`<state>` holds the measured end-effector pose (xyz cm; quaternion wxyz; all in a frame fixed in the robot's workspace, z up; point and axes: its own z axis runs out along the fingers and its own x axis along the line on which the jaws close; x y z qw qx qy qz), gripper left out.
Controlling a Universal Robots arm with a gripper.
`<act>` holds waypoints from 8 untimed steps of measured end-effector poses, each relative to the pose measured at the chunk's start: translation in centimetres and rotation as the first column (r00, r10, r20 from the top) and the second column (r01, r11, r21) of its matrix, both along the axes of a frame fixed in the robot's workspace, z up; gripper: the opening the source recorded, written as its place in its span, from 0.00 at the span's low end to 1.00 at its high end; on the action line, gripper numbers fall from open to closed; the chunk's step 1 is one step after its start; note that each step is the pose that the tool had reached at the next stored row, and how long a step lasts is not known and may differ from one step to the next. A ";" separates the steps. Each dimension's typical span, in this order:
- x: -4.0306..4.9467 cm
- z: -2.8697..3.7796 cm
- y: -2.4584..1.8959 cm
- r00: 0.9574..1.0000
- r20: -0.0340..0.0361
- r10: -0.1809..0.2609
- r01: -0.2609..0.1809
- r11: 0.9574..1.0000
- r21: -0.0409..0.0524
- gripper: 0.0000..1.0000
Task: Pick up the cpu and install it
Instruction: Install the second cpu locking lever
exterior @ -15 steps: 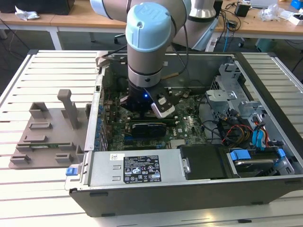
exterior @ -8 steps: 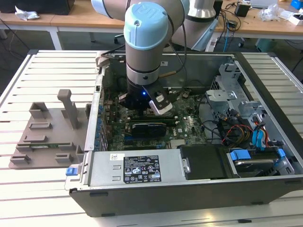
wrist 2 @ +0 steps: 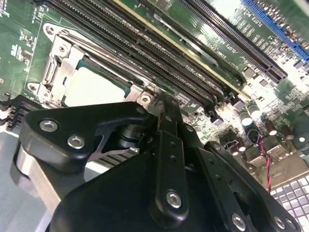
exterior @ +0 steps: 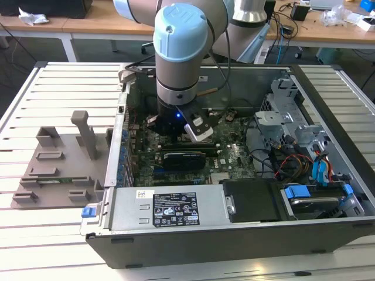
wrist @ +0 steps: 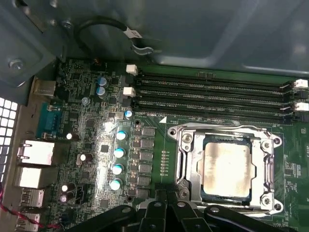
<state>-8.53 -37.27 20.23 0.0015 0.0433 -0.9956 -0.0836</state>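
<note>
Silvery-grey, the cpu (wrist: pixel 227 170) already lies in its socket frame (wrist: pixel 187 166) on the motherboard (wrist: pixel 87 125), so I judge my hand (wrist: pixel 166 212), which is shut and empty, should stay level just above it.

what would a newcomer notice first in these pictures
The big grey robot arm with a pale blue cap reaches down into the open dark grey computer case on the slatted white table. In the first wrist view, the small flat square silvery-grey cpu sits within the silver metal socket frame on the green motherboard, beside long black memory slots.
</note>
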 end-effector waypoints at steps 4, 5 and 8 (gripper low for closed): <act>0.04 0.96 0.51 1.000 0.000 0.000 0.000 1.000 -0.010 0.11; 0.09 1.00 0.69 1.000 0.000 0.000 0.000 1.000 -0.014 0.11; 0.45 1.00 1.32 1.000 -0.001 0.000 0.000 0.999 -0.041 0.11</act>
